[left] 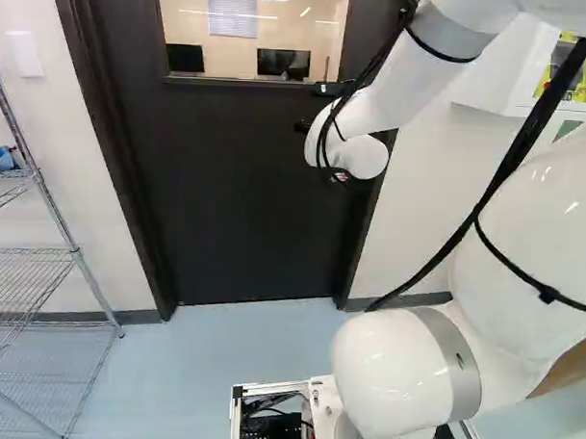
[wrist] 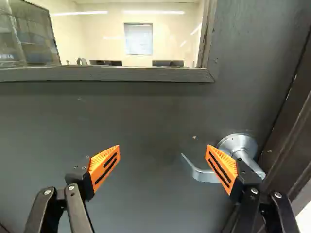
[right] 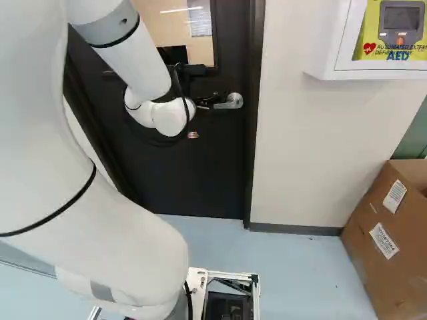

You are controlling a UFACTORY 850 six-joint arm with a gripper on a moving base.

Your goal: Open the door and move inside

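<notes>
Dark door (wrist: 146, 116), handle (wrist: 204, 175) (off-centre) beyond gripper (right: 208, 100).

The far door (wrist: 146, 121) looks matt, its handle (wrist: 203, 175) shiny metal; the near arm (right: 100, 233) is smooth, glossy; the right-hand box (right: 360, 267), matt cardboard.

White cabinet (right: 343, 71) on pale wall (right: 293, 147); blue floor (right: 293, 267) under wire rack (left: 76, 254), cardboard box (right: 367, 270).

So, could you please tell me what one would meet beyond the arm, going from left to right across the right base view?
Door window, silver door handle, dark door frame, cardboard box.
</notes>
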